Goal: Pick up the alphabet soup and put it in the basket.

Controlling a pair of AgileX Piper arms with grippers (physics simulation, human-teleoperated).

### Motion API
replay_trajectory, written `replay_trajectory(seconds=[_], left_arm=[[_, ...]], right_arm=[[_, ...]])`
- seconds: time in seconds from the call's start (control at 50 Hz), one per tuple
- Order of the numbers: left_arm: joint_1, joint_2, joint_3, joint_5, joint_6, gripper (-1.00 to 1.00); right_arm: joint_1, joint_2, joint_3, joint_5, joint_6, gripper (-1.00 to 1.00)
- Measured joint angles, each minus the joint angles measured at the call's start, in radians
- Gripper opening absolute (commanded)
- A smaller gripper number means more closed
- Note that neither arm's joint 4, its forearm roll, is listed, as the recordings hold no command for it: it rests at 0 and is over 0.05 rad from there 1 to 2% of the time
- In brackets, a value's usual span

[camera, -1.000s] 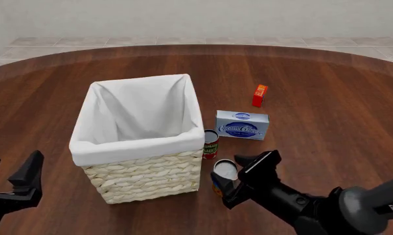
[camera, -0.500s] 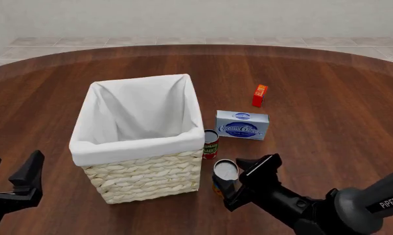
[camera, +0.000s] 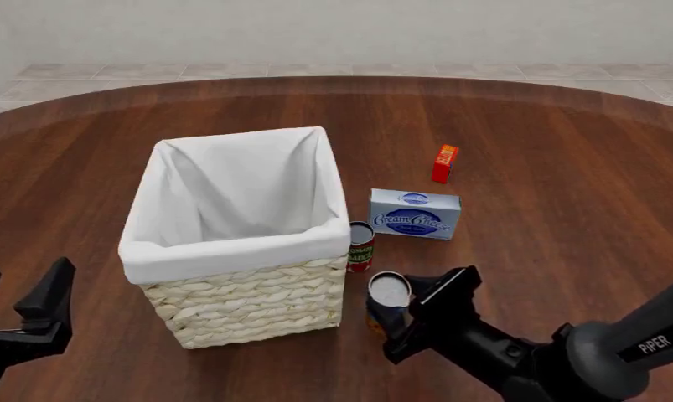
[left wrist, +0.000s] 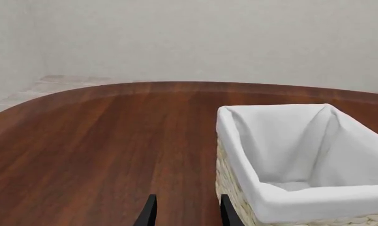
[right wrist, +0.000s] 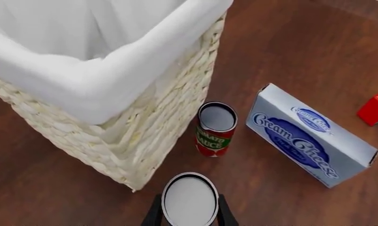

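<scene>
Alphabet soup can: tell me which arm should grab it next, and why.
Right. Its end effector already straddles the soup can, one finger on each side, beside the basket. The left end effector hangs open over bare table on the basket's far side from the can.

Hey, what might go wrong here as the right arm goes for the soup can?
The right gripper straddles the soup can only near its top, so it may slip. The tomato sauce can and basket wall stand close, so a swing might knock them. The tall basket rim needs a high lift.
</scene>
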Motion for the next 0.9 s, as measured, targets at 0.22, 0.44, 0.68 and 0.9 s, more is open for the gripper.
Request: replay_trajectory(seconds=[0.22,0.44,0.68,0.9], left_arm=[[-0.002,-0.007,0.000,0.006,0.000,1.00],[-0.005,-0.009,0.000,0.008,-0.001,1.00],[-0.009,-0.006,0.000,0.002,-0.002,1.00],[-0.005,-0.007,0.000,-0.001,-0.004,1.00]], right_arm=[[-0.011,-0.013,0.019,-0.004,-0.014,-1.00],[-0.037,-0.070,0.046,0.025,-0.019,-1.00],[-0.065,-0.205,0.061,0.148,-0.029,-1.00],[-0.067,-0.357,0.050,0.311,-0.035,-1.00]])
